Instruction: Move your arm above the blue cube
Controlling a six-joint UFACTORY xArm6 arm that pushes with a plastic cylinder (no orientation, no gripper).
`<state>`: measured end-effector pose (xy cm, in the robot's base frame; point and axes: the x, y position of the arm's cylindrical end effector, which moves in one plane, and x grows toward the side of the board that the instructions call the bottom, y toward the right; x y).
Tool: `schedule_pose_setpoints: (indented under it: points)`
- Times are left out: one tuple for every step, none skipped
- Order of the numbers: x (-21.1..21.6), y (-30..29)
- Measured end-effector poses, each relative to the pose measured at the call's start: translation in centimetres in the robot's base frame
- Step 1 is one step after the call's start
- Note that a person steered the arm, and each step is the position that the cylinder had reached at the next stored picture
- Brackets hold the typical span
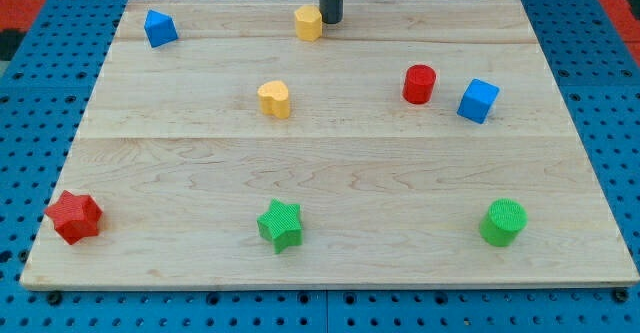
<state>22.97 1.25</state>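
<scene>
Steering my tip (331,21), bare and holding nothing beside the far yellow block (308,22), right past the red cylinder (419,84) to just beyond the blue cube (478,101).

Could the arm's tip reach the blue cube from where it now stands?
Probably yes. My tip is beside the yellow block at the view's top; the blue cube lies lower right, and only the red cylinder sits close to that line.
</scene>
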Motion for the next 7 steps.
schedule_pose_setpoints:
  points:
    - [0.0,0.0]
    - [0.0,0.1]
    - [0.0,0.7]
    - [-0.9,0.9]
    - [-0.9,4.1]
    - [-0.7,10.3]
    - [2.0,11.2]
